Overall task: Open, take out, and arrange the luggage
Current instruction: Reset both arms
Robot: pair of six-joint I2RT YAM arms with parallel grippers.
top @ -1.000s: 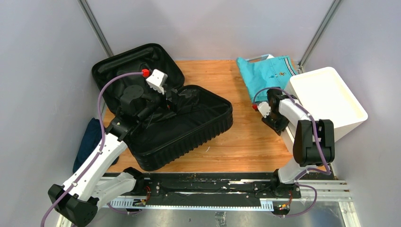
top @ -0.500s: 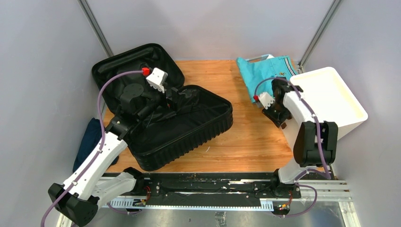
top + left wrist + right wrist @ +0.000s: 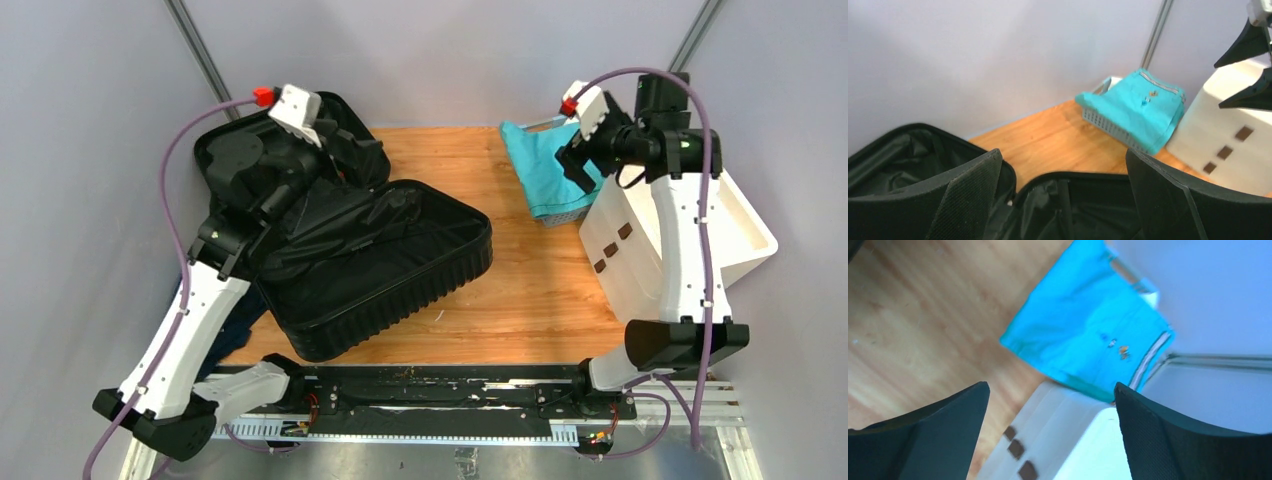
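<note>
Luggage (image 3: 400, 265) lies open at nine o'clock, left gripper (image 3: 1063, 156) above it, fingers spread, empty. At one o'clock a teal garment (image 3: 545, 165) tops the basket (image 3: 1103, 125); right gripper (image 3: 1050, 387) spread wide. Contents seem out, unclear whether arranging is finished.

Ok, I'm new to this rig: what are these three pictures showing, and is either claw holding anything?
Two robot arms are bolted at the near edge of a wooden table, each ending in a two-finger claw. The wide picture comes from a fixed camera above and behind them. The other two come from cameras on the wrists, so the dark wedges at the bottom are that claw's own fingers. On the table are the luggage, lying open, a teal garment on a mesh basket, and a white open-topped bin. The left gripper hovers over the luggage; the right gripper is high up near the garment. Both are open and hold nothing.
</note>
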